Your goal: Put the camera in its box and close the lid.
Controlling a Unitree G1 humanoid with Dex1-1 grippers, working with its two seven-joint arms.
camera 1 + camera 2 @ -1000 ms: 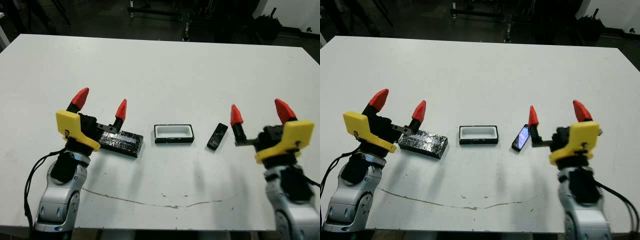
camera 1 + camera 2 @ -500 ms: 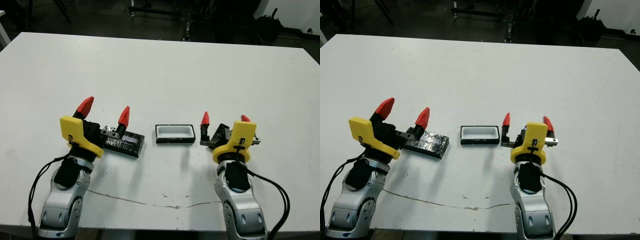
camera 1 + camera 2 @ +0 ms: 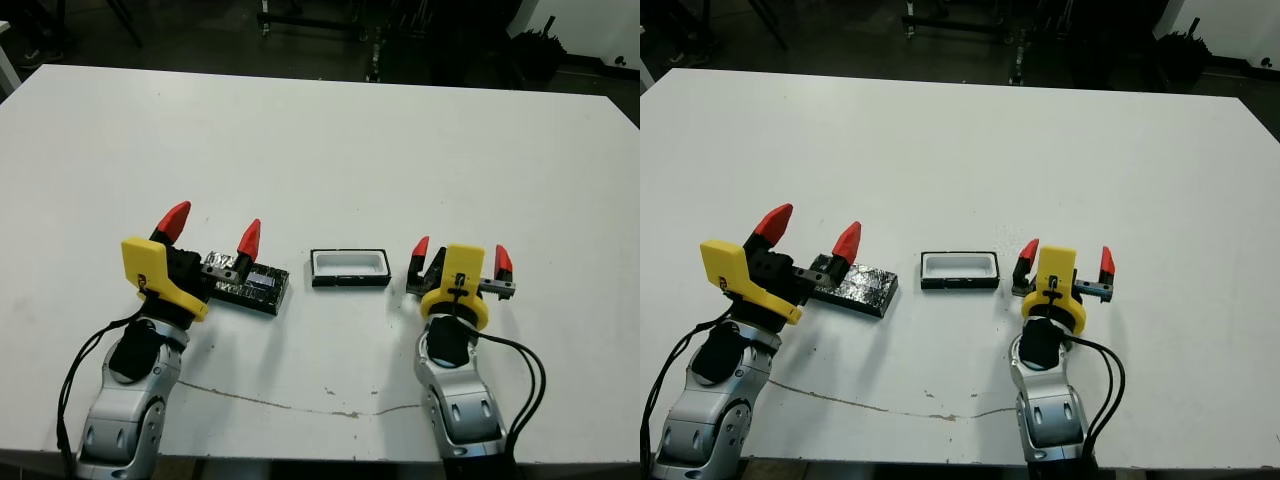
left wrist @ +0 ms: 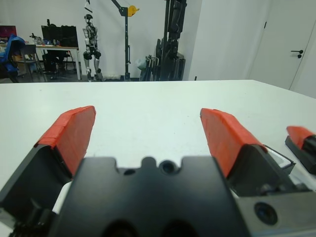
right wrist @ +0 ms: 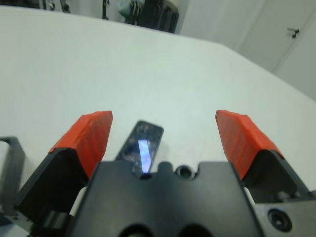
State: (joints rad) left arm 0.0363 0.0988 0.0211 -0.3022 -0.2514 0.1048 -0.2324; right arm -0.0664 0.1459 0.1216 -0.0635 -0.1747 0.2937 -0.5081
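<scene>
From left to right, the spread left gripper (image 3: 210, 230) is held over the lid (image 3: 248, 287), the box (image 3: 348, 268) lies empty, and the camera (image 5: 143, 146) is straddled by the spread right gripper (image 3: 460, 256); grasping appears underway, closure being required next.

I see a white table (image 3: 320, 130) on a dark floor (image 3: 200, 30). Beyond it stand white walls (image 4: 227, 34), a door (image 4: 296, 44), a desk (image 4: 54, 52) and a tall metal stand (image 4: 127, 34).
</scene>
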